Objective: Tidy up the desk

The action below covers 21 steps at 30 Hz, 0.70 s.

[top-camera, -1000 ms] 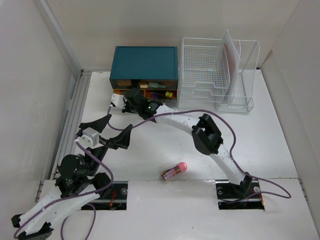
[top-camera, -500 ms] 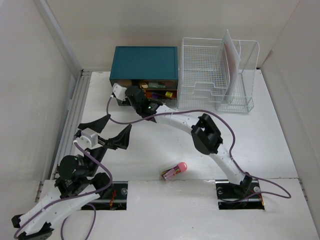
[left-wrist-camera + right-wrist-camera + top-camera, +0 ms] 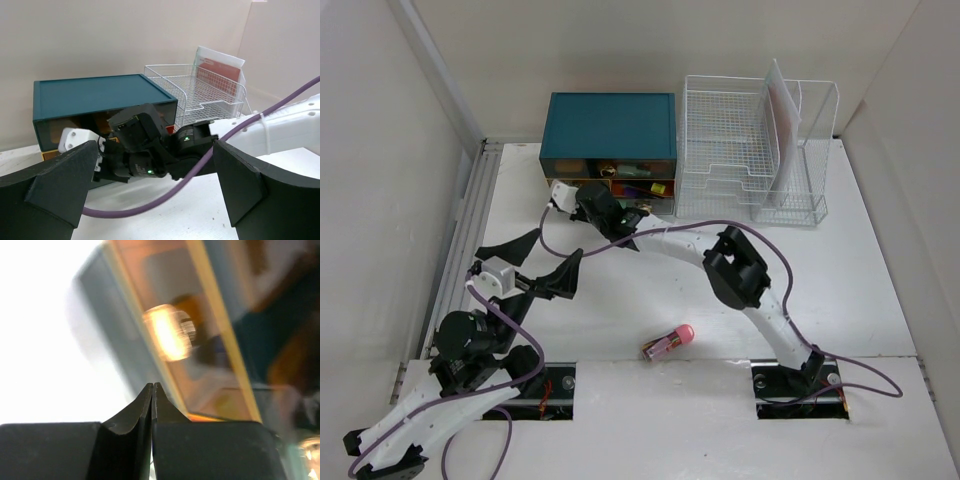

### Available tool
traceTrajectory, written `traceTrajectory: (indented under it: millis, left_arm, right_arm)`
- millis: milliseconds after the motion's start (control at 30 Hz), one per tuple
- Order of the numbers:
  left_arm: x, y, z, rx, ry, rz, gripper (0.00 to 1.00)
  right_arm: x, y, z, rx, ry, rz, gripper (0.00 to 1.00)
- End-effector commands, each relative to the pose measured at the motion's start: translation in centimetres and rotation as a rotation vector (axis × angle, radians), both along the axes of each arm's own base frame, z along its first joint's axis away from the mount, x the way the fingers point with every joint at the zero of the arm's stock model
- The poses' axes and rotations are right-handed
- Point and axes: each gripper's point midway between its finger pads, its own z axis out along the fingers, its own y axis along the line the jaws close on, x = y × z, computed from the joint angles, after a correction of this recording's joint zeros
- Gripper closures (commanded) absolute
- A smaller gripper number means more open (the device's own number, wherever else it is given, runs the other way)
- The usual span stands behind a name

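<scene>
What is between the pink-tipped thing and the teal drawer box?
The right arm and its purple cable cross there, above the bare white desk. The top view shows it.

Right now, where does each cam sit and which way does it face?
Top external: above and behind the bases, looking down on the desk, teal drawer box and wire rack; left arm and right arm show.
Left wrist: raised, facing the back wall; left jaws, wide open, frame the right arm.
Right wrist: close against the box's orange drawers, blurred; right jaws shut.
Shared: top and left wrist both see box, rack, right arm.
</scene>
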Motion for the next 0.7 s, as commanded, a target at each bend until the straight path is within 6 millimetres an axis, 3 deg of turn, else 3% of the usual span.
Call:
traceTrajectory:
  millis: [0, 33, 200, 367, 500, 600, 667]
  left_arm:
    - [-0.3, 0.6, 1.4, -0.045, -0.046, 0.009, 0.01]
    - [-0.3, 0.6, 1.4, -0.045, -0.046, 0.009, 0.01]
    - [-0.3, 0.6, 1.4, -0.045, -0.046, 0.009, 0.01]
    - [-0.5, 0.9, 1.5, -0.045, -0.056, 0.013, 0.01]
    - [-0.3, 0.7, 1.1, -0.038, -0.05, 0.012, 0.01]
    - [-0.3, 0.7, 1.1, -0.038, -0.05, 0.012, 0.01]
    - [-0.3, 0.7, 1.1, -0.038, -0.05, 0.012, 0.01]
  right_arm:
    - [-2.8, 1.9, 6.7, 0.137, 0.013, 0.203, 0.97]
    - [-3.8, 1.9, 5.8, 0.074, 0.067, 0.253, 0.97]
    - [-9.3, 3.0, 4.8, -0.011, 0.207, 0.569, 0.93]
    - [-12.2, 1.9, 3.0, -0.095, 0.304, 0.69, 0.93]
    - [-11.8, 0.0, 1.3, -0.179, 0.33, 0.624, 0.98]
    - [-10.2, -2.3, 0.1, -0.24, 0.322, 0.509, 1.0]
    - [-8.3, -4.0, 0.9, -0.224, 0.311, 0.411, 1.0]
